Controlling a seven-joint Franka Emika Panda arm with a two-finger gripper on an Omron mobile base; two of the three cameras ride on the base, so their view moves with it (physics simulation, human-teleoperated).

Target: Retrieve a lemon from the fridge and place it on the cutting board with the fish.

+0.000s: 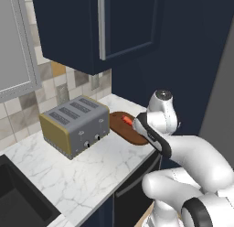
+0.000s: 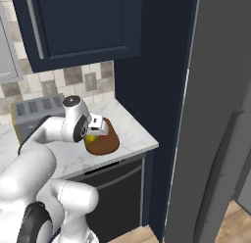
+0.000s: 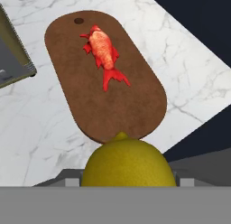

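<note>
Gripper (image 3: 128, 180) closed around lemon (image 3: 128, 162)

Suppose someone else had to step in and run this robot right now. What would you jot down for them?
Gripper: shut on the lemon, held above the near end of the cutting board.
Fish: lying on the board's far half, near the toaster.
Fridge: stands to the right of the counter.
Done: lemon fetched and brought over to the board.
Left: lower it onto the free brown area beside the fish, open the fingers, pull away.

Fish (image 3: 103, 51) on cutting board (image 3: 131, 105), toaster (image 1: 75, 125) just left, lemon (image 3: 128, 162) above board's near end.
</note>
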